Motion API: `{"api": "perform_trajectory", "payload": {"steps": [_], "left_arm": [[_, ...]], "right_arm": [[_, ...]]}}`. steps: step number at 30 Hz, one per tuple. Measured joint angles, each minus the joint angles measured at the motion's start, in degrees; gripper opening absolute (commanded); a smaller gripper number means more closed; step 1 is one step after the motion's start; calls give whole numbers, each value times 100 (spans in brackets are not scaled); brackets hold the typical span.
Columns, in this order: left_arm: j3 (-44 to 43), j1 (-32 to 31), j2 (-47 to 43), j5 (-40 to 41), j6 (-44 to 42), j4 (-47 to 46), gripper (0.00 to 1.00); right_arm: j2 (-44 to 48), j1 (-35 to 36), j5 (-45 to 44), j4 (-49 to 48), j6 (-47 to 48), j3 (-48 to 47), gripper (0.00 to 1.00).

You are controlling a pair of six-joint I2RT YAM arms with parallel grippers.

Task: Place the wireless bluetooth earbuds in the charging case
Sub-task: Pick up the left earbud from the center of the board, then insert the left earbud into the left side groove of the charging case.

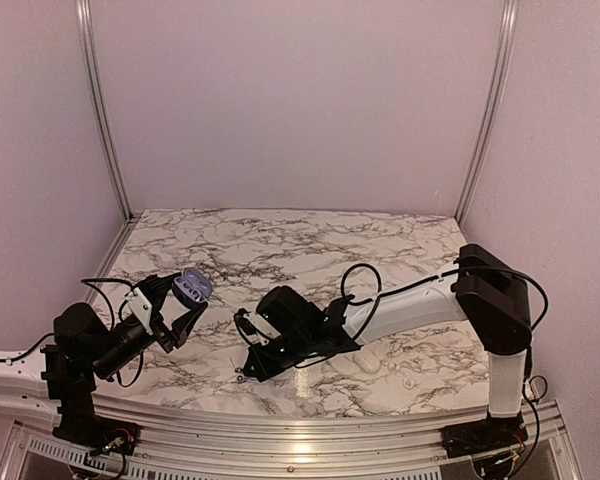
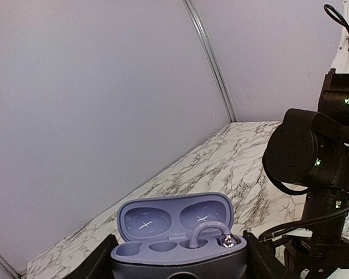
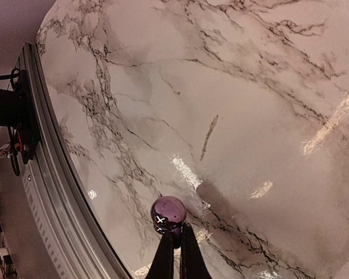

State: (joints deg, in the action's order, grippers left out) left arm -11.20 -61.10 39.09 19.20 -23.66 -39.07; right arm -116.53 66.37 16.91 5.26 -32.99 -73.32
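Note:
The charging case is lavender inside, with its lid up. My left gripper is shut on it, a black finger on each side, holding it above the table's left part. One earbud with a curved hook sits in the case's right well, and the left wells are empty. The second earbud, dark purple and shiny, is pinched at its lower end between the tips of my right gripper, low over the marble near the front edge. I cannot tell whether it touches the table.
An aluminium rail runs along the table's front edge close to the right gripper. A small white oval object lies on the marble under the right arm. The right arm's black wrist is close to the right of the case.

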Motion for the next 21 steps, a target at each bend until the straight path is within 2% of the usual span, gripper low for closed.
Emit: {"api": "perform_trajectory", "payload": {"steps": [9, 17, 21], "left_arm": [[0, 0, 11, -48, -35, -2, 24], [-33, 0, 319, -634, -136, 24, 23], [-33, 0, 479, -944, -275, 39, 23]], "right_arm": [[229, 0, -323, 293, 306, 7, 0], [1908, 0, -1327, 966, 763, 278, 0], [2420, 0, -1775, 1322, 844, 278, 0]]}}
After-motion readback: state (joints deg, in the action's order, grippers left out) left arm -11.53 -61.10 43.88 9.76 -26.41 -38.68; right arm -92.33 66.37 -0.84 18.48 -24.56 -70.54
